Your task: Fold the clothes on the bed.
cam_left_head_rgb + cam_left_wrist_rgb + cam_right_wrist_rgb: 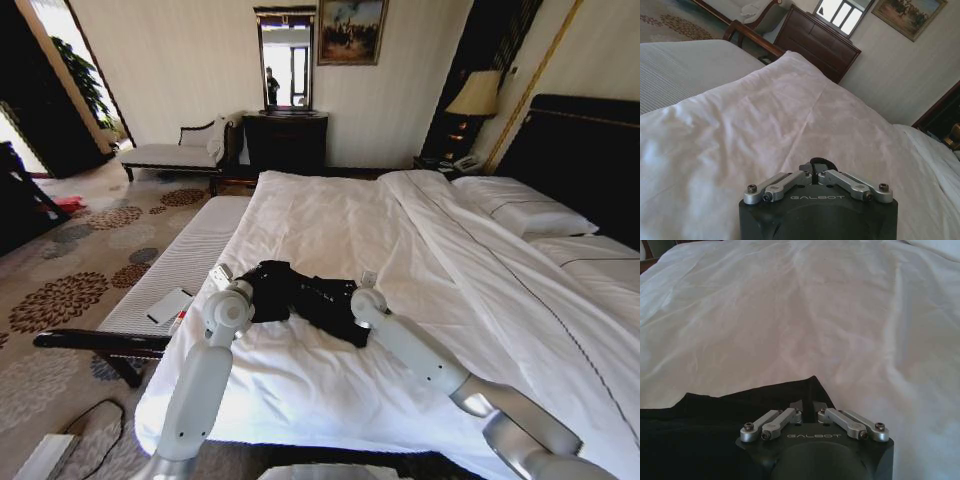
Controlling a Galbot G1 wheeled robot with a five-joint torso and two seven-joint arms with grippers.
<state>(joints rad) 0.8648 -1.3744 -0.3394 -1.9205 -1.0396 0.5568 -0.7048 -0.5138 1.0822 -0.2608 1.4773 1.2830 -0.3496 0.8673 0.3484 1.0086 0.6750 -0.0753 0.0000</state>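
Shirt (300,297) lies bunched on the bed, well in from its near edge, six o'clock.
Our left gripper (816,167) and right gripper (807,407) look clenched on its cloth; next, we judge, spread it flat.

Materials and finishes before me

My arms (205,385): smooth glossy white plastic; my left gripper (816,169): brushed metal links on matt black housing. T-shirt (300,296): matt black cloth, crumpled. Bed (330,225): white cloth, softly wrinkled. Headboard (585,150): dark wood.
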